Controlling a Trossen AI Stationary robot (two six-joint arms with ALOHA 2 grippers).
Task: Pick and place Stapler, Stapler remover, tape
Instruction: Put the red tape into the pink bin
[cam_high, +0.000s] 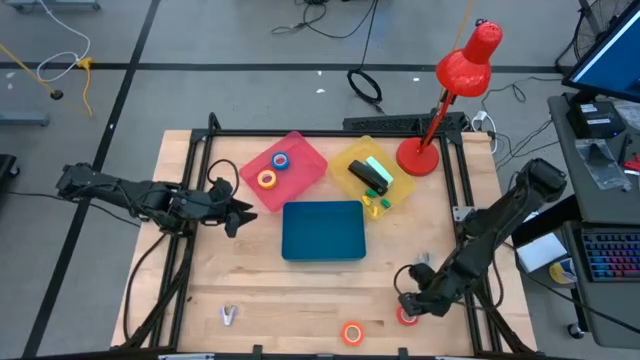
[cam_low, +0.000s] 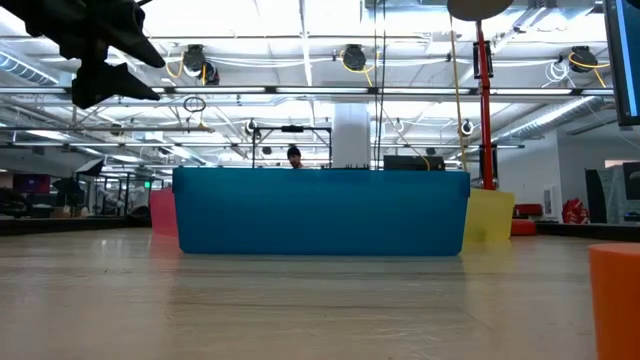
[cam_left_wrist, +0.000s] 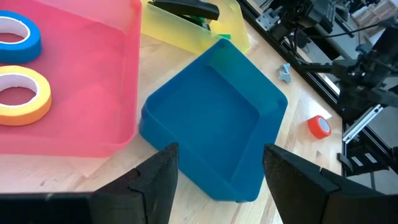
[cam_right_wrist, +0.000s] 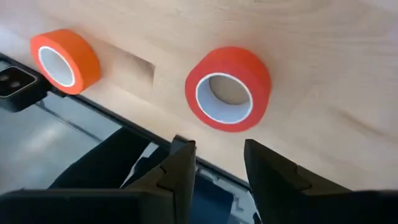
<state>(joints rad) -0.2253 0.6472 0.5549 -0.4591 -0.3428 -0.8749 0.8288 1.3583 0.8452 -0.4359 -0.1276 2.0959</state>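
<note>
With the right end effector (cam_right_wrist: 214, 165) parted above the red tape (cam_right_wrist: 227, 88) at five o'clock, it could be nudged off the tabletop (cam_high: 300, 290) edge.

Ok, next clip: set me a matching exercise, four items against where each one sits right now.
Items:
1. blue tape roll
2. stapler
3. red tape roll
4. orange tape roll

Places:
A. in the yellow bin
B. on the bare table, directly under the right gripper
C. in the pink bin, beside a yellow roll
D. on the bare table near its front edge, no gripper over it

Pairs: 1-C, 2-A, 3-B, 4-D
</note>
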